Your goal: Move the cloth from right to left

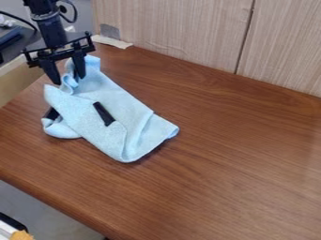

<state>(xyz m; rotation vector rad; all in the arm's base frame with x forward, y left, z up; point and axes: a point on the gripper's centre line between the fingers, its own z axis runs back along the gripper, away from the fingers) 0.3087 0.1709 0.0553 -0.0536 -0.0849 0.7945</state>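
At the upper left, the black gripper (68, 80) hangs over the upper end of the light blue cloth (103, 93). Its two fingers stand apart, one on either side of a raised, bunched fold. The cloth lies crumpled and folded over on the left part of the brown table, spreading down and to the right from the gripper. A short black strip (103, 114) shows on the cloth's middle, and another dark piece (52, 114) shows at its left edge.
The wooden table (232, 154) reaches to the right and front. A wood-grain panel (182, 28) stands along its back. Dark equipment and cables are at the far upper left. At the lower left corner is a white and black object (9, 227).
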